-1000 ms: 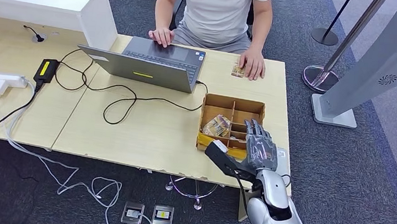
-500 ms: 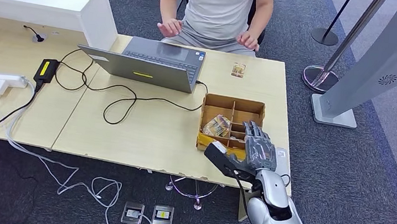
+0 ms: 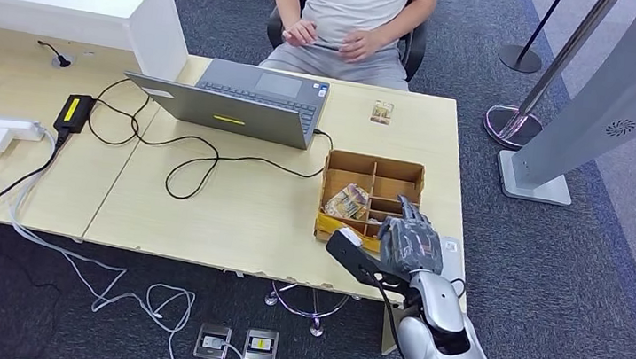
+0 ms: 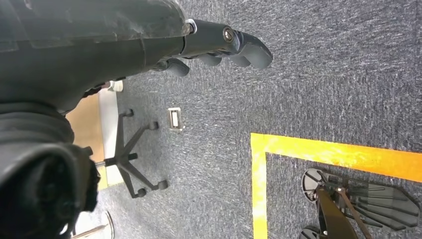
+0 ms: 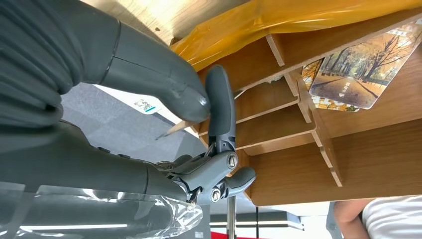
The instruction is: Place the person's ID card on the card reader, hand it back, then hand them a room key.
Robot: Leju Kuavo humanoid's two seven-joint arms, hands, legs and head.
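The ID card (image 3: 381, 112) lies flat on the table's far side, in front of the seated person (image 3: 355, 5), whose hands are drawn back to the lap. A divided wooden box (image 3: 376, 163) holds printed room key cards (image 3: 348, 202) in a left compartment. My right hand (image 3: 410, 243) hovers over the box's near right corner with its fingers curled in. In the right wrist view the thumb tip of the right hand (image 5: 199, 109) meets one finger at a wall of the box (image 5: 298, 144), apart from the key cards (image 5: 348, 74); nothing is plainly held. My left hand (image 4: 219, 45) hangs over the carpet, holding nothing.
An open laptop (image 3: 242, 100) sits left of the ID card, its black cable (image 3: 191, 162) looping toward the box. A small white item (image 3: 448, 245) lies at the table's right edge beside my hand. A stanchion base (image 3: 517, 120) and a grey kiosk (image 3: 609, 94) stand to the right.
The person let go of the ID card and pulled both hands off the table to the lap. My right hand's fingers went from spread to curled in over the box.
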